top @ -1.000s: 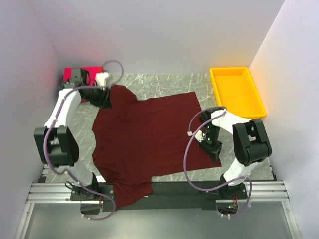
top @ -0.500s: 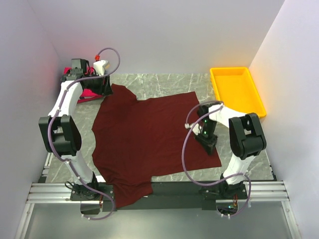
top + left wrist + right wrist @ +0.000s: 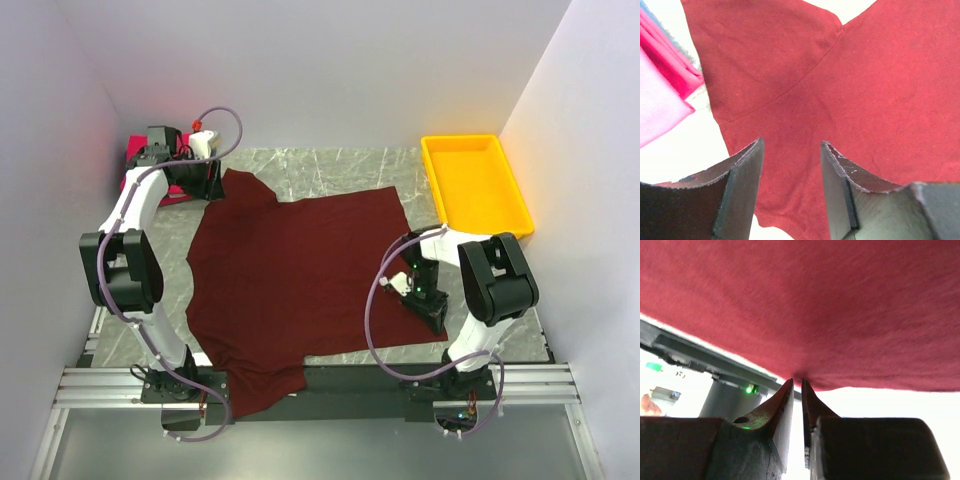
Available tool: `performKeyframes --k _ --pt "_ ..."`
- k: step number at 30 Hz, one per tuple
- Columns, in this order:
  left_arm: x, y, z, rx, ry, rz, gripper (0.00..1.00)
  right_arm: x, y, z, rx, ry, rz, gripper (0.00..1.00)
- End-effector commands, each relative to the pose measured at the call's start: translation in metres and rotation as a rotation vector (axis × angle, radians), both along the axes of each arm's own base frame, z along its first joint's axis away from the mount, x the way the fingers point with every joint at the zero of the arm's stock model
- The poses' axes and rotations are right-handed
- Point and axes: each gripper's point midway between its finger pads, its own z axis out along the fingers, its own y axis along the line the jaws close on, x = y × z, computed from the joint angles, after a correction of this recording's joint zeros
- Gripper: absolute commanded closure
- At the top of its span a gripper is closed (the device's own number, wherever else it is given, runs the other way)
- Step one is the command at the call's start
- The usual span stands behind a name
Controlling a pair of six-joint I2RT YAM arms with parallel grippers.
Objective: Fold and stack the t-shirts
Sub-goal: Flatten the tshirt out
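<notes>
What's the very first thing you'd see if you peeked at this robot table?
A big dark maroon t-shirt spread flat across the middle of the table grabs the eye first. A bright yellow tray sits in the far right corner, and a folded pinkish-red shirt peeks out in the far left corner. The left gripper hangs open over a sleeve, while the right gripper pinches the maroon shirt's near right edge.

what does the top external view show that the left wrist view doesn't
Only top external: the whole maroon t-shirt spread flat on the table, the yellow tray at the far right, and the right gripper at the shirt's near right corner. Only left wrist: the left gripper close up, jaws open above a sleeve and its seam. Both: the maroon cloth and the pinkish-red t-shirt beside that sleeve.
</notes>
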Motion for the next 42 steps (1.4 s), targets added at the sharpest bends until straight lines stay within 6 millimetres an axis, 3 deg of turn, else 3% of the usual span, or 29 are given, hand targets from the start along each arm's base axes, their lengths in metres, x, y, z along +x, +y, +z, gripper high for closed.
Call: performKeyframes --k 1,6,7,10,14,18,26,37,41,42 --pt "0.016 0.003 0.019 0.024 -0.068 0.005 0.46 0.007 0.0 0.015 0.001 -0.024 0.047 0.81" --pt "0.025 0.002 0.021 0.02 -0.085 -0.001 0.45 0.025 0.014 0.042 0.069 -0.031 0.045 0.81" --pt "0.027 0.003 0.02 0.023 -0.089 0.007 0.44 0.049 0.025 0.053 0.113 -0.112 0.04 0.8" --pt "0.035 0.003 0.019 0.013 -0.071 0.016 0.44 0.093 0.051 0.072 0.188 -0.243 0.004 0.78" --pt "0.038 0.002 0.017 0.007 -0.051 0.02 0.44 0.102 0.052 0.055 0.151 -0.166 0.006 0.79" --pt "0.034 0.006 0.015 0.028 -0.06 0.032 0.44 0.092 0.037 0.032 0.09 -0.128 0.055 0.8" --pt "0.032 0.009 0.008 0.039 -0.05 0.052 0.43 0.053 0.015 -0.005 0.003 -0.029 0.104 0.8" --pt "0.036 0.009 0.006 0.034 -0.065 0.054 0.43 0.016 -0.008 -0.014 -0.074 -0.034 0.188 0.8" --pt "0.043 0.006 0.005 0.014 -0.068 0.047 0.43 0.018 -0.008 -0.005 -0.061 -0.092 0.206 0.8" --pt "0.046 0.005 0.005 0.01 -0.069 0.045 0.43 0.032 -0.001 0.002 -0.037 -0.138 0.196 0.78"
